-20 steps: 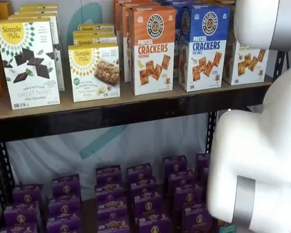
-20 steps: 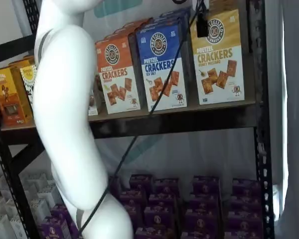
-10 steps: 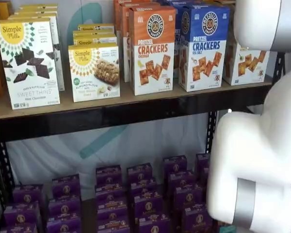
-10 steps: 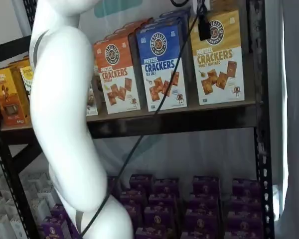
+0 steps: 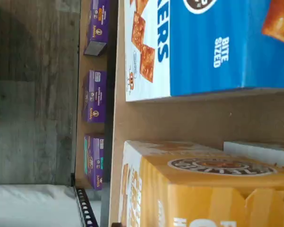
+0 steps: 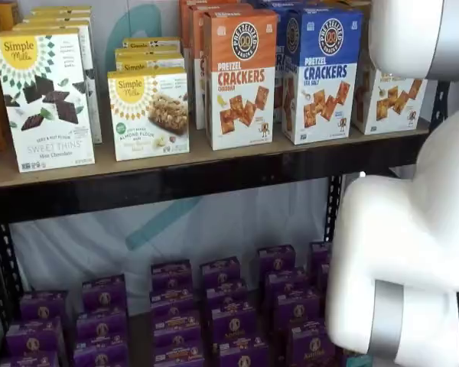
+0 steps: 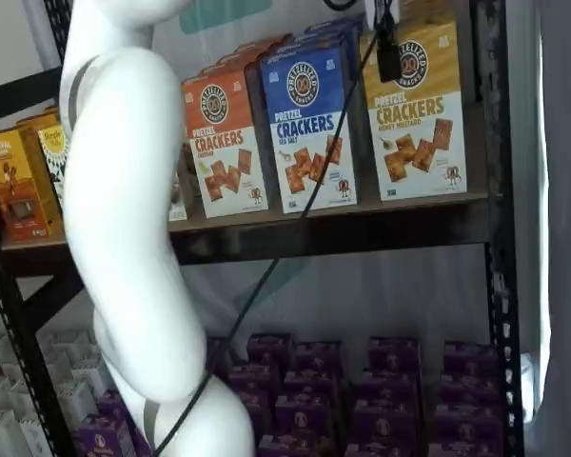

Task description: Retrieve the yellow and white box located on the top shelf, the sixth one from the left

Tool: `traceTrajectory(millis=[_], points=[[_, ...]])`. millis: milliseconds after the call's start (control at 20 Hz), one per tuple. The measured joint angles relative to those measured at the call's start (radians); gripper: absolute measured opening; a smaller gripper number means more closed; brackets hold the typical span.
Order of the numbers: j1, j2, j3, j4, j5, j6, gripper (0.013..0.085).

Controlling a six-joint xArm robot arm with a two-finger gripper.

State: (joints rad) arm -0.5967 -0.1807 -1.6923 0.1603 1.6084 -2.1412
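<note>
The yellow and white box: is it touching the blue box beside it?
Apart. In a shelf view, a dark gap separates the yellow and white box from the blue box.

The white arm covers part of the yellow and white box at the top shelf's right end; small print's unreadable.
</note>
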Motion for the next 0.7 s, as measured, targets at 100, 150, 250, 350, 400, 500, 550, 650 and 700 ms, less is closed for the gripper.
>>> traceTrajectory(millis=[100,150,250,350,400,500,550,650,700], points=[[-0.002,-0.002,0.003,0.004,-0.001,-0.001,0.085],[-0.003,-0.002,0.003,0.006,-0.001,-0.001,0.085],[-0.007,0.0,-0.002,0.014,0.005,-0.002,0.081],[-0.009,0.001,-0.006,0.017,0.009,-0.003,0.077],[-0.011,0.0,-0.005,0.018,0.006,-0.005,0.073],[-0.011,-0.004,0.0,0.017,0.0,-0.007,0.073],[-0.012,-0.005,0.0,0.016,0.0,-0.007,0.073],[-0.013,-0.007,0.0,0.017,0.0,-0.008,0.073],[-0.014,-0.007,0.0,0.018,0.0,-0.009,0.073]])
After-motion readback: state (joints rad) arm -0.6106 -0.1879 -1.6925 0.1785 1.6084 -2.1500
